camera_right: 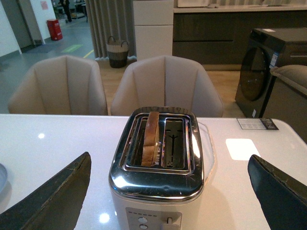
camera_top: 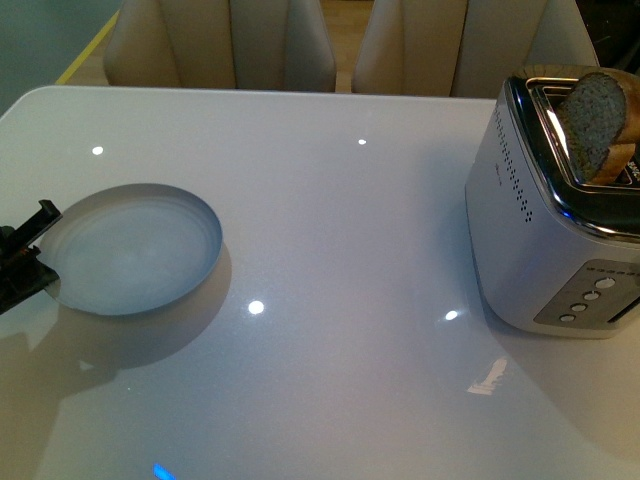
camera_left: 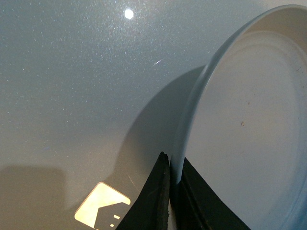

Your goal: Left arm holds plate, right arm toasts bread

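The pale blue-grey plate (camera_top: 135, 250) is held empty just above the white table at the left. My left gripper (camera_top: 25, 262) is shut on its near-left rim; in the left wrist view the two black fingers pinch the plate's (camera_left: 240, 120) thin rim at the left gripper (camera_left: 173, 175). A slice of bread (camera_top: 595, 120) stands up out of a slot in the silver toaster (camera_top: 545, 230) at the right. In the right wrist view the bread (camera_right: 151, 136) sits in one slot of the toaster (camera_right: 158, 179), and my right gripper (camera_right: 169, 158) hangs open above and in front of it, one finger (camera_right: 57, 196) on either side.
The glossy white table (camera_top: 340, 230) stretches between plate and toaster. Beige chairs (camera_top: 225, 45) stand behind its far edge. The toaster's lever and buttons (camera_right: 148, 220) face the right wrist camera. A small card (camera_right: 256, 123) lies on the table beyond the toaster.
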